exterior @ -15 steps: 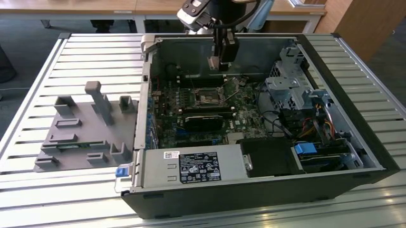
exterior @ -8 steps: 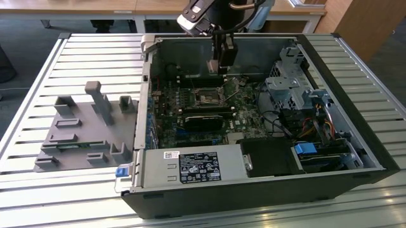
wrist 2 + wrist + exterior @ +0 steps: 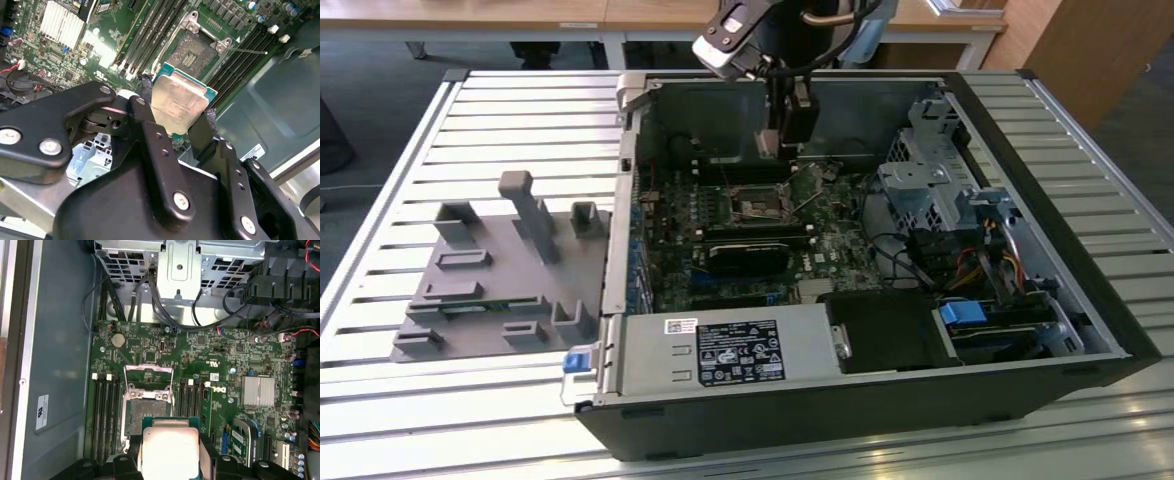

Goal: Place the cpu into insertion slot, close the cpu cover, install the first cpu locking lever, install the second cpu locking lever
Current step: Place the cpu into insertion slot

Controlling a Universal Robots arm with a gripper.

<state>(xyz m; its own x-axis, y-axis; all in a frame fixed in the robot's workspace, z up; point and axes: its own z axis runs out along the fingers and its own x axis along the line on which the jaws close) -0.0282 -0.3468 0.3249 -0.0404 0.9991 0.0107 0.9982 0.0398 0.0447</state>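
Claw (image 3: 176, 119) clamped on cpu (image 3: 181, 99), hovering above open insertion slot (image 3: 192, 51); cpu cover (image 3: 148, 371) raised.

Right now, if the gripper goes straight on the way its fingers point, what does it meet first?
Probably the open insertion slot on the motherboard: the gripper, shut on the cpu, points down at it, so the cpu would touch first. Depth is unclear; it may land slightly off-centre.

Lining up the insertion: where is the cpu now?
In both wrist views, the cpu sits clamped in the gripper, hovering over the motherboard just short of the open socket.
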